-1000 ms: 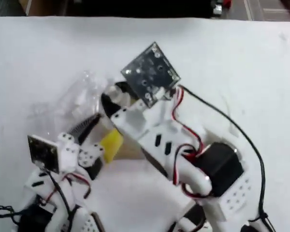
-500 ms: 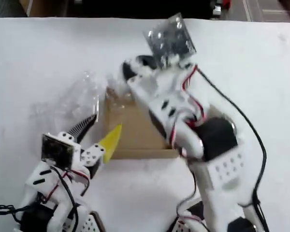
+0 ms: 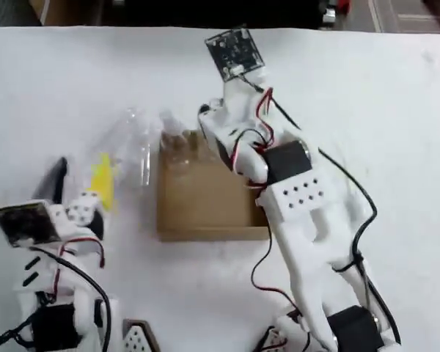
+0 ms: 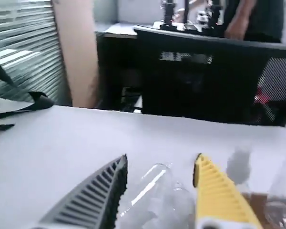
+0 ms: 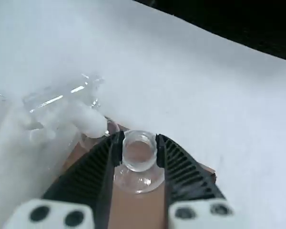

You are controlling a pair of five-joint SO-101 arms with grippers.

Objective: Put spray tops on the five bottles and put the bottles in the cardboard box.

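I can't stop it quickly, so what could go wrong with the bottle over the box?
The bottle in the right gripper has an open neck, no spray top; released now, it goes in unfinished. It hangs near a far corner of the cardboard box and could catch the rim.

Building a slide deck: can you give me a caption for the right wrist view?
Right gripper clasping the open neck of a clear bottle over the cardboard box.
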